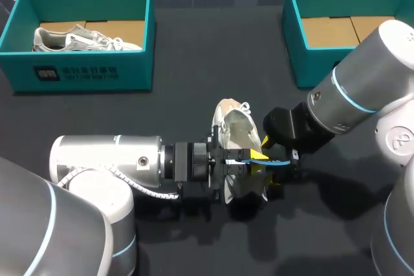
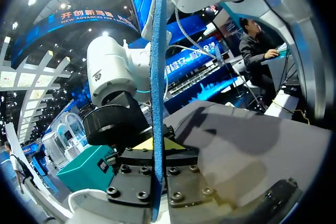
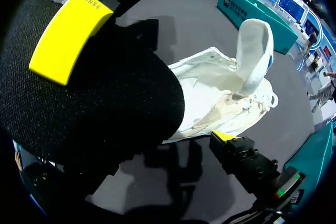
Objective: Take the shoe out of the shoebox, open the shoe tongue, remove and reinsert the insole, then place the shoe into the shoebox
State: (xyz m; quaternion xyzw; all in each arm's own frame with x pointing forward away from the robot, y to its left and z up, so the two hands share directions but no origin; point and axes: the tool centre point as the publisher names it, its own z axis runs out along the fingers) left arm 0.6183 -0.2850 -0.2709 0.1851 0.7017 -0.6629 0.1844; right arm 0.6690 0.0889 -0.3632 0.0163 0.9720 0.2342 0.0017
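White shoe (image 1: 234,134) lay on the dark desk (image 1: 194,63), our left fingers (image 2: 173,144) over it pinched a blue insole (image 2: 157,77), our right fingers (image 3: 68,35) stood wide apart beside its heel

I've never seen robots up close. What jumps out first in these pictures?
A white lace-up sneaker lies mid-table with its tongue raised, and the left arm and right arm meet over it. The left arm's jaws pinch a thin blue insole edge-on. At the far left, a teal cardboard shoebox holds another pale sneaker; a second teal shoebox stands far right.
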